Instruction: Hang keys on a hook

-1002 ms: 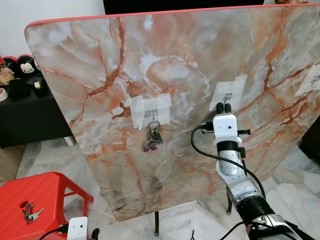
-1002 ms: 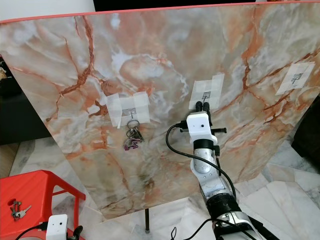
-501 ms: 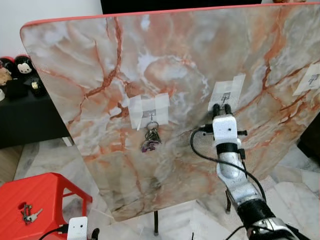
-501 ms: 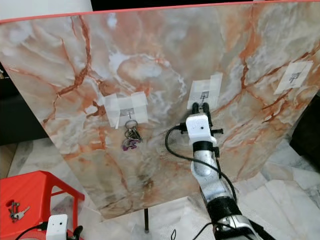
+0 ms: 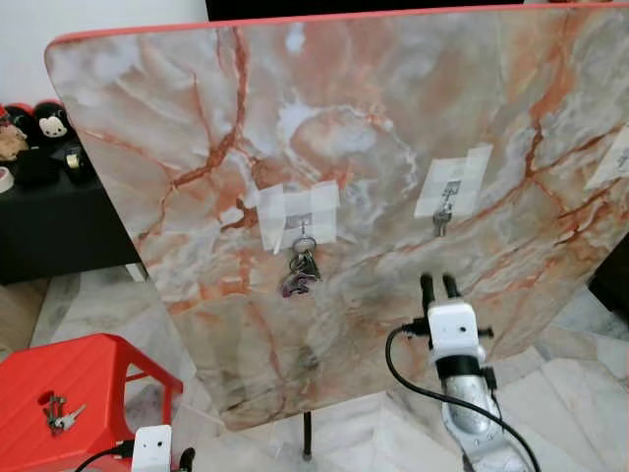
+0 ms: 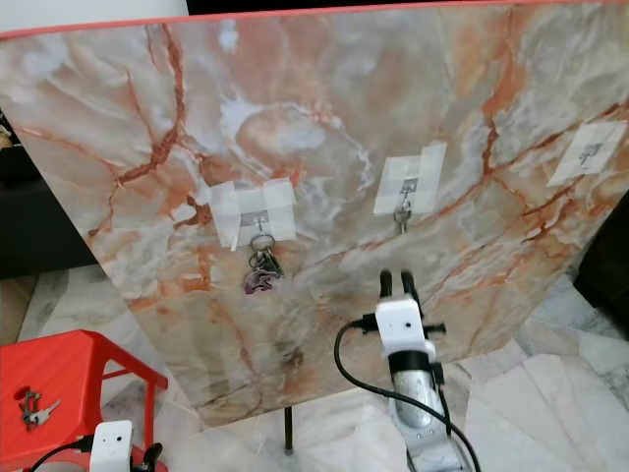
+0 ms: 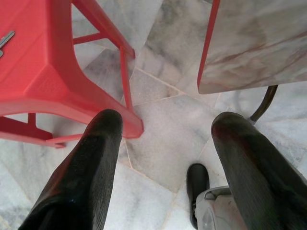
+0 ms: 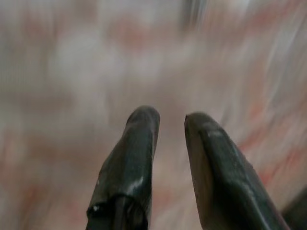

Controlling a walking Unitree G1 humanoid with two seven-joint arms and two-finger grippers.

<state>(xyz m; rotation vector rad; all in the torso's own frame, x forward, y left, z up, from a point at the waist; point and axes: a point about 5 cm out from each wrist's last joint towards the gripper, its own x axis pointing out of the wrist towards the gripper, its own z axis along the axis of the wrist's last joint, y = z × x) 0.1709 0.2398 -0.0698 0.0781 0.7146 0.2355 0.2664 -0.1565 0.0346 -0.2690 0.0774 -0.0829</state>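
Right hand [image 5: 439, 286] dropped below key [image 5: 440, 225].

marble board [image 5: 373, 118] tilted, red rim | taped hooks: one [image 5: 299, 228] with key bunch [image 5: 301, 267] hanging; second [image 5: 444, 205] at its 3 o'clock with small key [image 5: 440, 226] | my right gripper [image 5: 439, 286] at 6 o'clock of second hook, fingers slightly parted, clear of board | red stool [image 5: 79, 393] at 8 o'clock, loose keys [image 5: 59, 415] on seat

keys [image 5: 440, 225] hanging on taped hook [image 5: 447, 194]
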